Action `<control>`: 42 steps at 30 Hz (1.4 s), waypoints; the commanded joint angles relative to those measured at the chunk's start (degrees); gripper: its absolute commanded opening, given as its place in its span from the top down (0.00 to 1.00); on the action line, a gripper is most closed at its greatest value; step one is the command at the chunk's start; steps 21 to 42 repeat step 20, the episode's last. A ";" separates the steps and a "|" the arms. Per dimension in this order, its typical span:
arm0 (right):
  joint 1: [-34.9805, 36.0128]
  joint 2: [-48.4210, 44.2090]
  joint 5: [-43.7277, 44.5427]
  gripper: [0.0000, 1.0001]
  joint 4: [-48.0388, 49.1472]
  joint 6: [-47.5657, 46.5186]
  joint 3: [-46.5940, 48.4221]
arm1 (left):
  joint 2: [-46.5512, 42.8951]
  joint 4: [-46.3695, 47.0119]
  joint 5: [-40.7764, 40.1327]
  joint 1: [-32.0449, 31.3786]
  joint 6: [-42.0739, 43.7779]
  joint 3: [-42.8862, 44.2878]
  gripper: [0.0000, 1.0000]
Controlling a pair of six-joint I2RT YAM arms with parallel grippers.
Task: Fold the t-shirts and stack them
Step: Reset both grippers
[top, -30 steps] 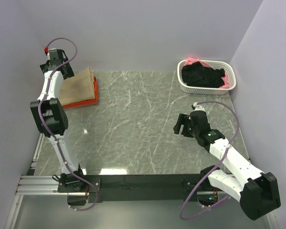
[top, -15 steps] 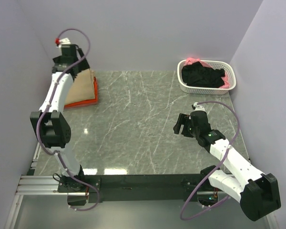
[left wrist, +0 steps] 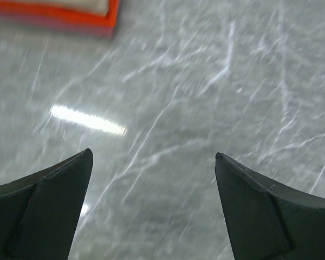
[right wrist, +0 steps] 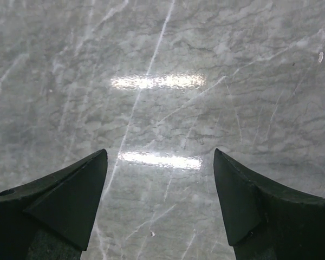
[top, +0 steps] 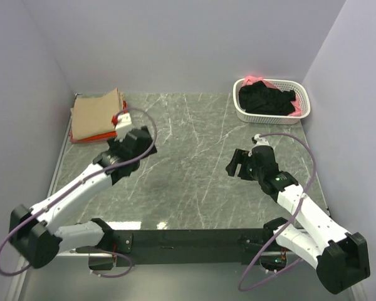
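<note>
A folded tan t-shirt (top: 95, 113) lies on top of a folded orange t-shirt (top: 100, 136) at the far left of the table. The orange shirt's edge also shows in the left wrist view (left wrist: 59, 12). A black t-shirt (top: 266, 100) and a pink t-shirt (top: 255, 79) lie crumpled in the white basket (top: 306, 103) at the far right. My left gripper (top: 138, 139) is open and empty, well above the table just right of the stack; its jaws (left wrist: 151, 162) stand wide apart. My right gripper (top: 236, 163) is open and empty over bare table (right wrist: 160, 162).
The marble table top (top: 188, 169) lies between the two arms. Walls close in the left, back and right sides. The black mounting rail (top: 188, 241) runs along the near edge.
My left arm has swung away from above the stack at the far left corner to well above the table, right of the stack. The right arm has barely moved.
</note>
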 commanded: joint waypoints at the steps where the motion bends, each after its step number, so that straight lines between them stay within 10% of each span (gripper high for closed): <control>1: -0.10 -3.48 -1.16 0.15 2.39 0.88 1.70 | -7.31 -4.47 -6.01 -2.06 -11.38 -6.95 0.01; 16: -0.10 -9.81 2.44 0.15 3.53 8.44 -1.64 | -30.36 0.88 -3.37 -3.82 -11.21 -21.83 0.01; 42: -0.01 -11.57 1.48 0.14 5.12 8.70 -2.08 | -31.15 0.70 -3.72 -3.82 -11.48 -22.44 0.01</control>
